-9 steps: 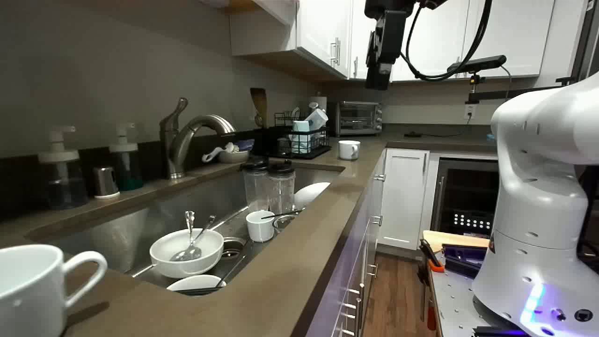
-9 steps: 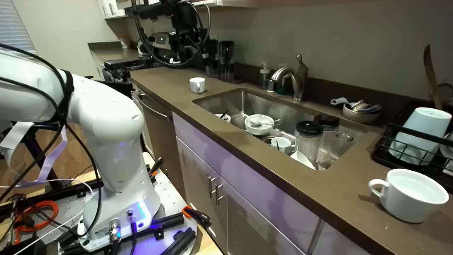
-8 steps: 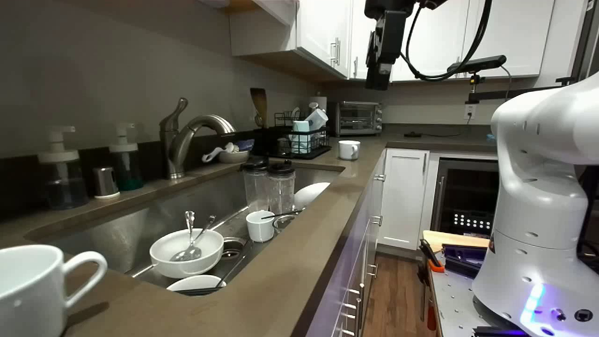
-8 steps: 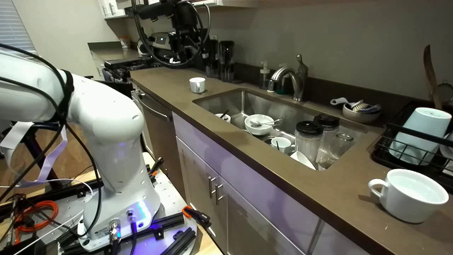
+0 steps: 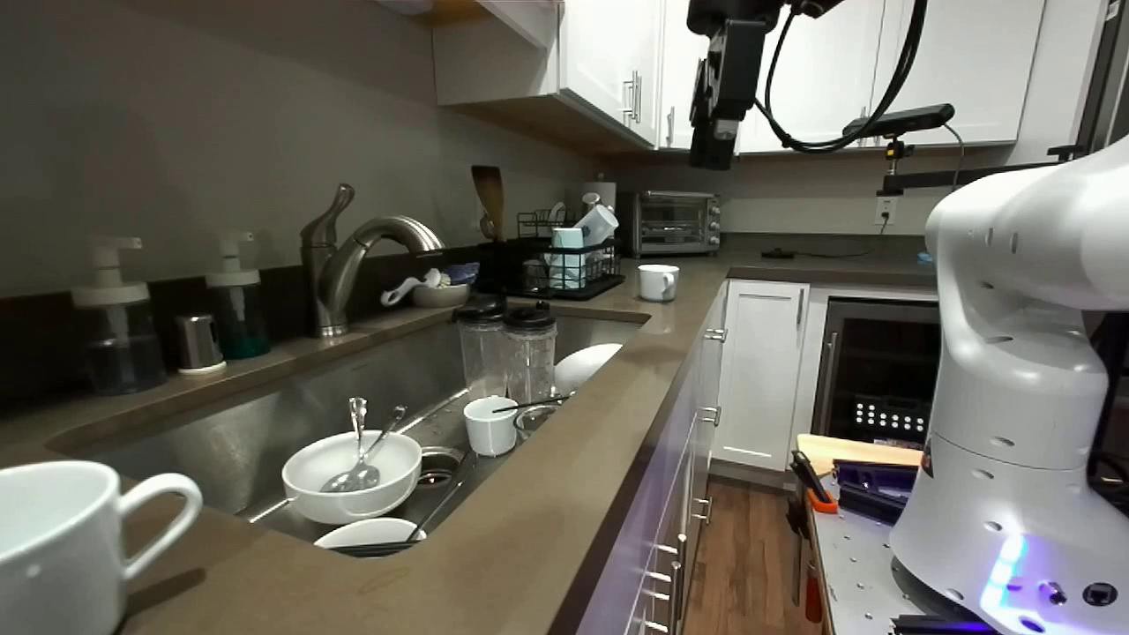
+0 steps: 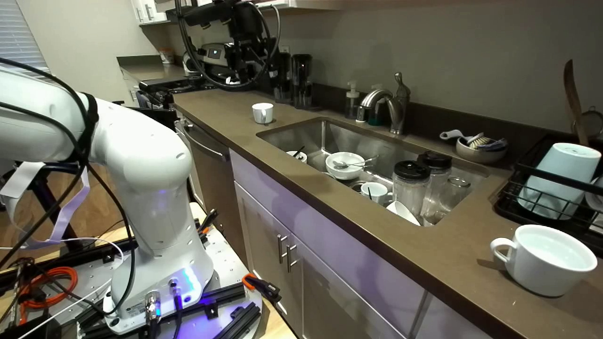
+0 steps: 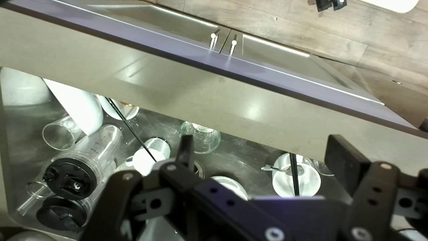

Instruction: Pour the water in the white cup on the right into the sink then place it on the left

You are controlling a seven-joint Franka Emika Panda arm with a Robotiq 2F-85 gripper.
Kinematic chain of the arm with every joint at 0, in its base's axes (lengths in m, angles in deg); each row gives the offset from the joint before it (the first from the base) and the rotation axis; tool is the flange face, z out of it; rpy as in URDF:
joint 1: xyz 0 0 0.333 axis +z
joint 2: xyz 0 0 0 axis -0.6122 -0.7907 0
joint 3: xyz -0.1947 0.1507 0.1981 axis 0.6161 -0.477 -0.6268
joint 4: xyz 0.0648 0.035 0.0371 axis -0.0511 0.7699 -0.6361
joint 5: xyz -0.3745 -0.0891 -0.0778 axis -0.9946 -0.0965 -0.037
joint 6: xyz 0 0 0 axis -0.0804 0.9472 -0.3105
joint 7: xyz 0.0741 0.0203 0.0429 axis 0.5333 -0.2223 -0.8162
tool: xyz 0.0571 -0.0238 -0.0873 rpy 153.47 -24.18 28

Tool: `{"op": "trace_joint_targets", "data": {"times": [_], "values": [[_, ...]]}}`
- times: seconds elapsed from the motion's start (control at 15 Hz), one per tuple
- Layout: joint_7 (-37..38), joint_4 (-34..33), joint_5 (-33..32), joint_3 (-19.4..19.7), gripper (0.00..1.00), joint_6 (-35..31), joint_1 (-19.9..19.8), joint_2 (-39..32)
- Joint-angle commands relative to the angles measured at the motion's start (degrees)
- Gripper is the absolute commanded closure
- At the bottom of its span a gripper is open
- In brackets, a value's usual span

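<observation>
The white cup stands upright on the counter right of the sink, beside the dish rack; its handle points toward the sink, and clear liquid seems to show inside. It also shows far back in an exterior view; it is out of the wrist view. The steel sink holds several bowls, cups and clear bottles; its floor also shows in the wrist view. My gripper hangs high above the counter and sink, well apart from the cup. In the wrist view its fingers are wide apart with nothing between them.
A similar white mug with a loop handle stands left of the sink. The curved faucet rises behind the basin. A black dish rack and a bowl of brushes stand at the right. Upper cabinets hang above the counter.
</observation>
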Motion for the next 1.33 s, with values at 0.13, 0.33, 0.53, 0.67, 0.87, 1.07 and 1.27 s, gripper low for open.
{"op": "trace_joint_targets", "data": {"times": [0.13, 0.33, 0.53, 0.67, 0.87, 1.07, 1.27], "values": [[0.1, -0.2, -0.1, 0.1, 0.0, 0.1, 0.2, -0.1], [0.1, -0.2, -0.1, 0.1, 0.0, 0.1, 0.2, -0.1], [1.8, -1.3, 0.0, 1.6, 0.0, -1.3, -1.7, -1.0], [4.1, -3.1, 0.2, 4.2, 0.0, -2.8, -4.6, -1.9], [5.2, -6.3, 0.2, 8.8, 0.0, -4.3, -9.0, -3.7], [6.9, -8.1, 0.3, 12.6, 0.0, -7.5, -13.6, -5.5], [9.3, -8.6, -0.1, 15.4, 0.0, -13.3, -18.0, -8.4]]}}
